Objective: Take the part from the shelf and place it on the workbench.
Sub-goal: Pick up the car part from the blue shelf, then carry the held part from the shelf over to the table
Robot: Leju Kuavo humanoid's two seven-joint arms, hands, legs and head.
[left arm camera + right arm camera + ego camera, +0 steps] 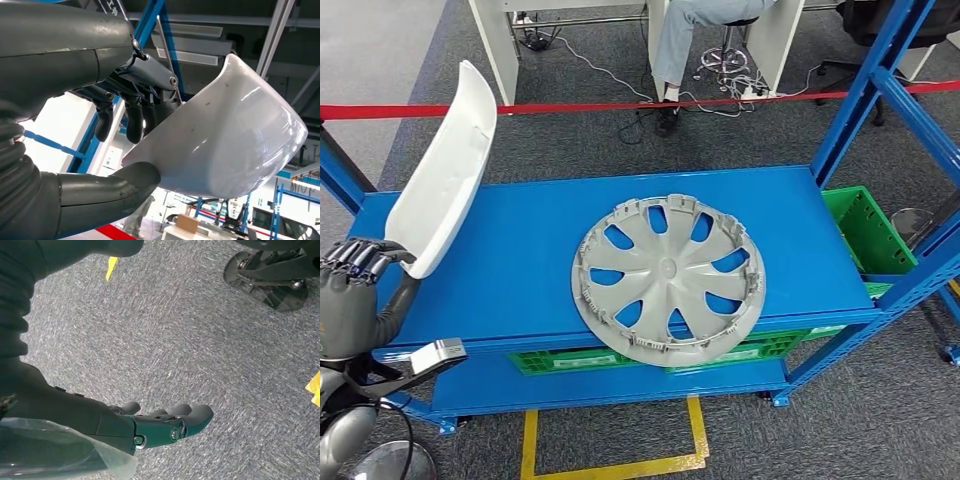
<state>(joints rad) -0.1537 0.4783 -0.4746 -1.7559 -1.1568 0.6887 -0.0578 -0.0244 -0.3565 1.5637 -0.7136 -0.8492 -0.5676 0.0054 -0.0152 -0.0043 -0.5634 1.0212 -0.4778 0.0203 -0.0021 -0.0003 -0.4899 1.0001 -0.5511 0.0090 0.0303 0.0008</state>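
While the left hand [354,290] grips the lower end of a long white curved part [444,170], that part stands tilted above the left end of the blue shelf [524,250], lifted off its surface. From the left wrist, the dark fingers [136,122] curl over the part's edge and the thick thumb [113,187] presses from the other side. A grey wheel cover [669,278] lies flat on the shelf, its near rim overhanging the front edge. Green crates [867,230] sit on the lower level; a white label on one is too small to read. The right hand [158,425] hangs over grey carpet [181,330], fingers straight, close together, holding nothing. Behind a red tape [622,105], a person [690,35] sits.
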